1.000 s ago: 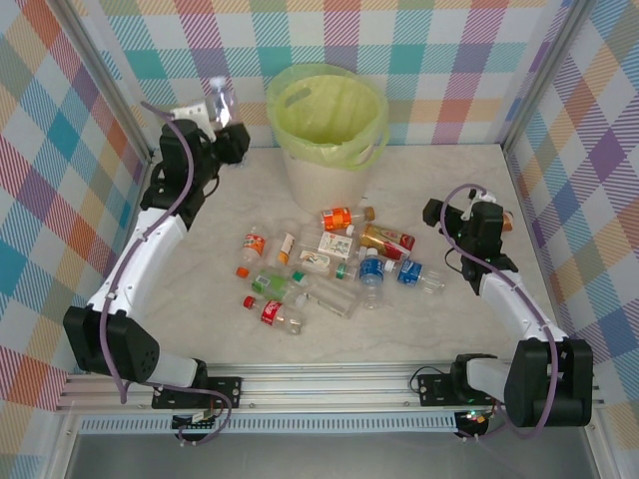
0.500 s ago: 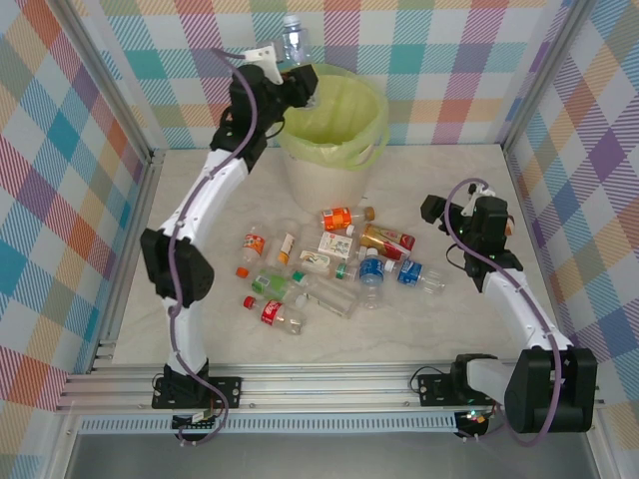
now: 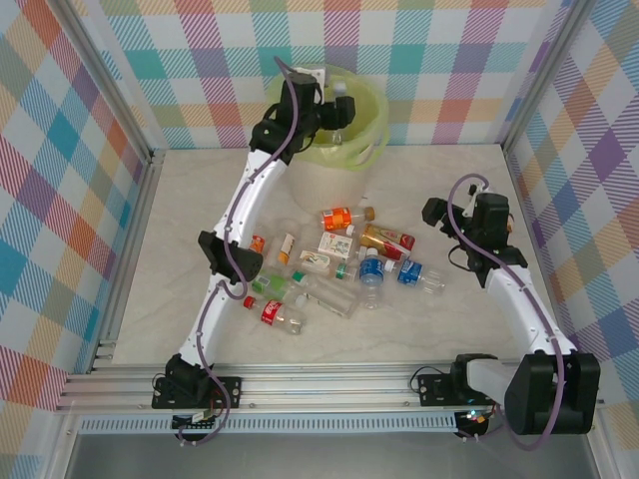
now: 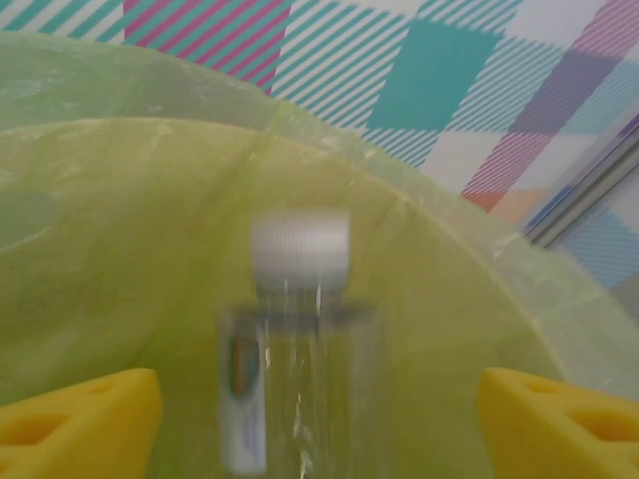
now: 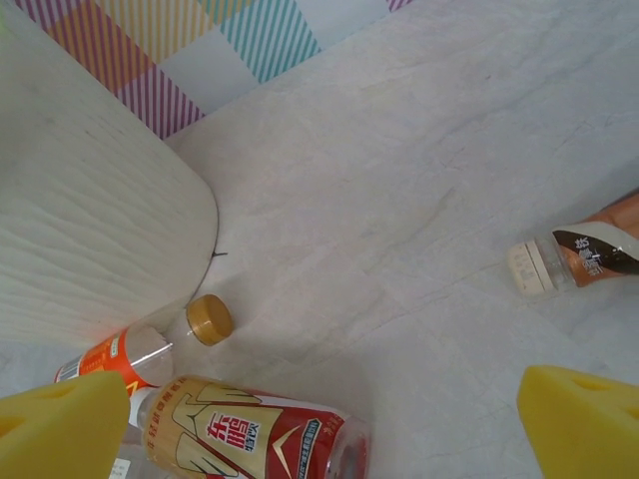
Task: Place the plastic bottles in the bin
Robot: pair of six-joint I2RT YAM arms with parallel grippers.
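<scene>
Early going, I'd judge: one clear bottle (image 4: pixel 300 349) hangs blurred over the bin (image 3: pixel 315 180) between the left claw's (image 4: pixel 319 419) wide-open jaws, touching neither, while about a dozen bottles (image 3: pixel 370 267) lie on the counter (image 3: pixel 449 170) by the open, empty right claw (image 5: pixel 321 424).

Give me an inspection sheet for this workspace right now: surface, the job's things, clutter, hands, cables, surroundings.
Surface: pale marbled table, no spills seen.
Job's things: bag-lined bin at the far edge; about a dozen plastic bottles lying in a loose pile mid-table; one clear bottle, blurred, over the bin's opening.
Clutter: nothing seen.
Hands: left hand open over the bin, fingers apart from the clear bottle; right hand open, beside the pile's right end.
Cables: purple cables along both arms, no snag visible.
Surroundings: checked walls, metal frame rails.
</scene>
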